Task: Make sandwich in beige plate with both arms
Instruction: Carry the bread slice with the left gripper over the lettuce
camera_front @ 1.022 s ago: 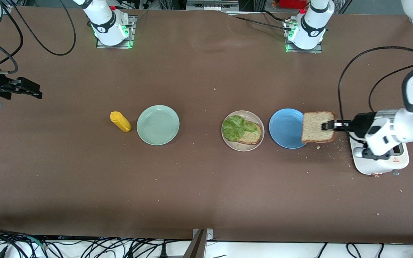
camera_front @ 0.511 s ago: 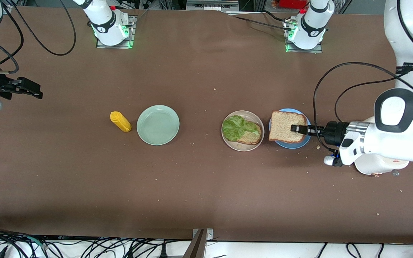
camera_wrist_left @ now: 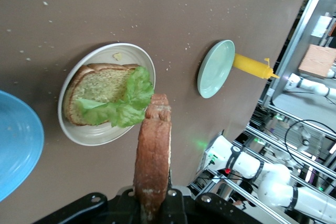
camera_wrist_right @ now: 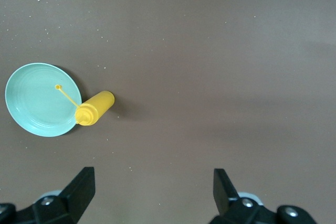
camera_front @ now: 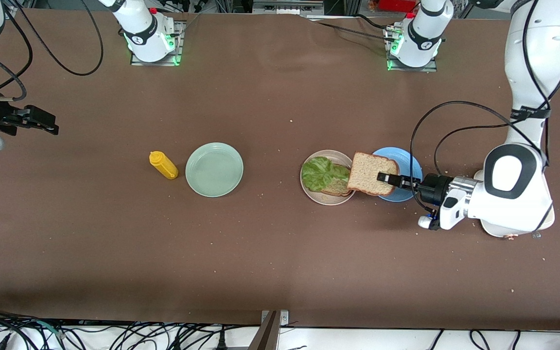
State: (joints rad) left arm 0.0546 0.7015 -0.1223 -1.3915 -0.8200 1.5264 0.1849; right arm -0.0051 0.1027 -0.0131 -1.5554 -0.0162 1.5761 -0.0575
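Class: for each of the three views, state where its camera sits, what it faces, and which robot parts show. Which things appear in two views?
Front: high across the table, facing both bases; both arms show.
Left wrist: on the left arm, over the beige plate; left tool shut on bread.
Right wrist: on the waiting right arm, looking down; open right tool.
Shared: green plate, bottle.

Three plates: one beige plate, one blue plate, one mint-green plate. Two bread slices: one held slice, one plated slice. One lettuce leaf. One yellow squeeze bottle. Two robot arms.
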